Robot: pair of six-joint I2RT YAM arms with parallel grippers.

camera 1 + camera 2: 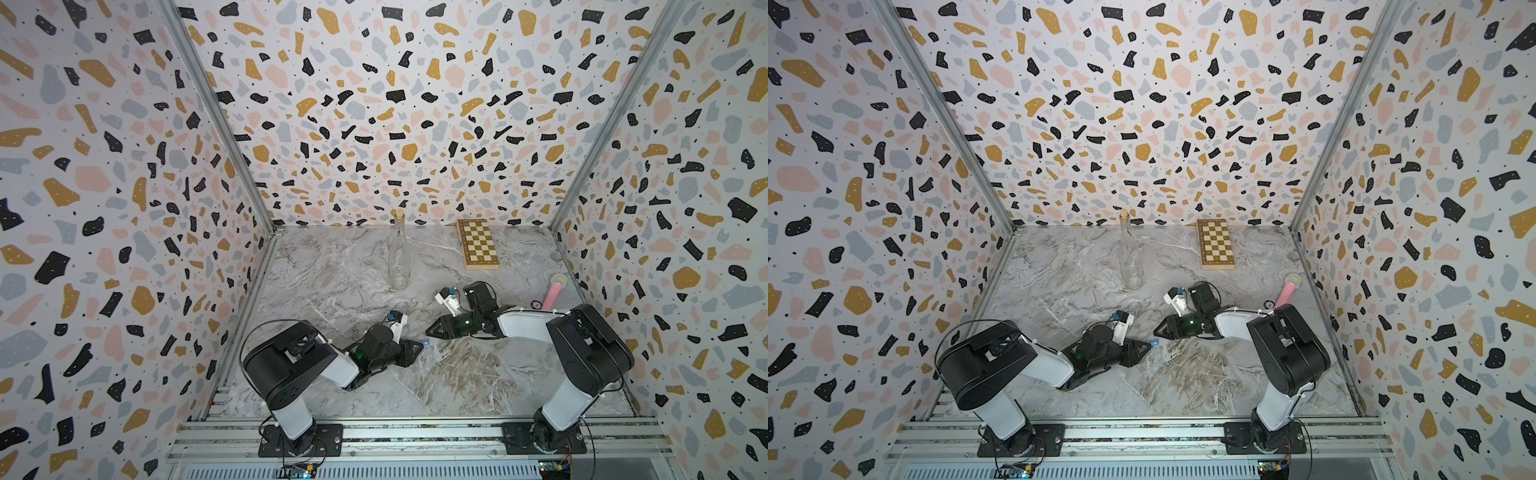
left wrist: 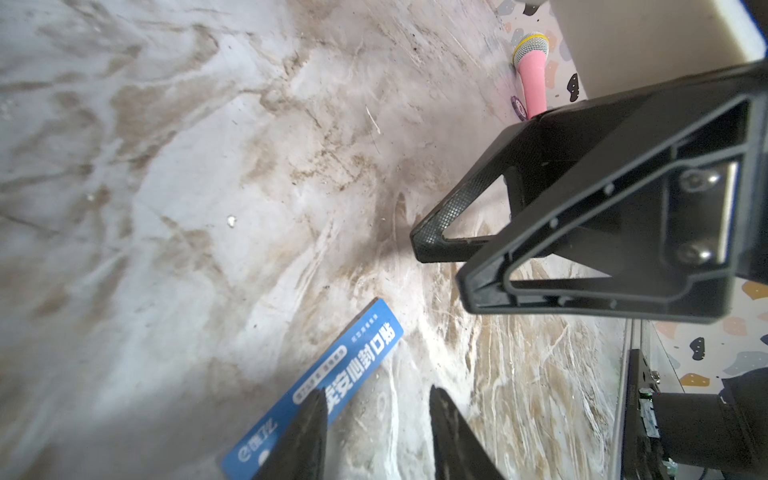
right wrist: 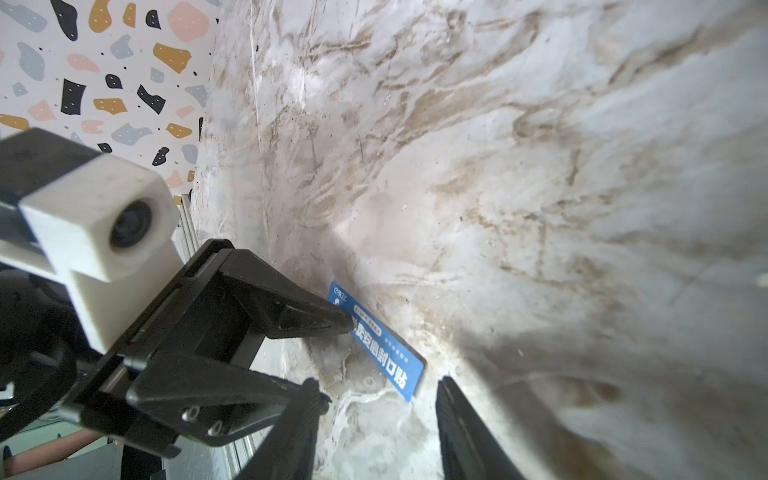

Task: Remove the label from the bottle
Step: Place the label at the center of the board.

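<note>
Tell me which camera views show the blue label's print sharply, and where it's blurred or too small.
Left wrist view: the label has sharp print, with its near end soft. Right wrist view: print readable, partly shaded. In both top views: only a tiny blue speck, print unreadable.

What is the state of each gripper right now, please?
Left gripper: open, one fingertip at the label, not clamping it.
Right gripper: open, holding nothing.

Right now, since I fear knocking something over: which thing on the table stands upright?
The clear corked bottle near the back wall: it alone stands upright. The chessboard, pink microphone and blue label lie flat.
</note>
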